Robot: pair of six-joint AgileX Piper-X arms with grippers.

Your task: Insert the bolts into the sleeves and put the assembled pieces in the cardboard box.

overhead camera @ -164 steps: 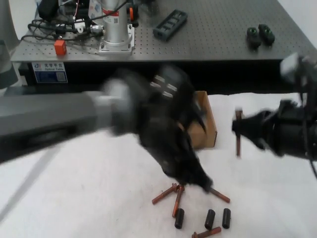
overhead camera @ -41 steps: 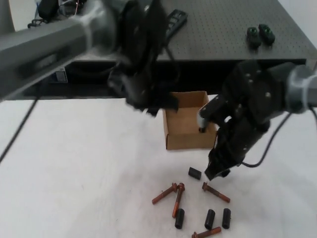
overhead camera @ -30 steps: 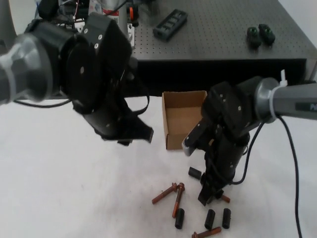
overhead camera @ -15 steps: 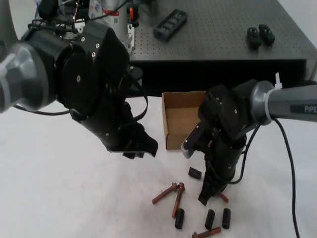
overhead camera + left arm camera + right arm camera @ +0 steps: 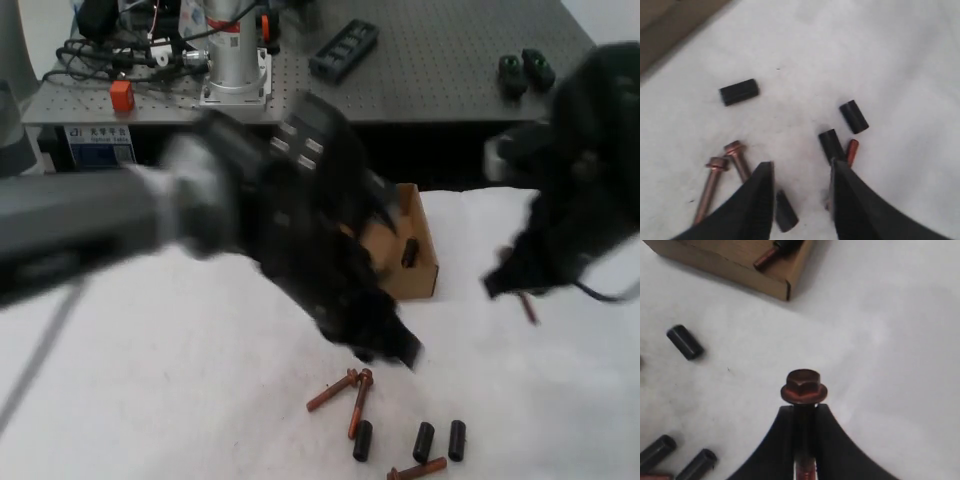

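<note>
1. The left gripper [image 5: 801, 166] is spread wide and empty, hanging just above loose bolts [image 5: 738, 159] and black sleeves [image 5: 738, 92] on the white cloth [image 5: 890, 60].
2. The right gripper [image 5: 804, 409] is clenched on a bolt [image 5: 804, 387], with the bolt's head past the fingertips.
3. Beyond the right gripper lies the cardboard box [image 5: 740, 277], with an assembled piece [image 5: 769, 258] inside.

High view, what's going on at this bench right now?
The right tool is shut on a copper bolt, held above the white cloth near the cardboard box, where one assembled piece already lies. The left tool is open above the loose sleeves and loose bolts on the cloth.
</note>
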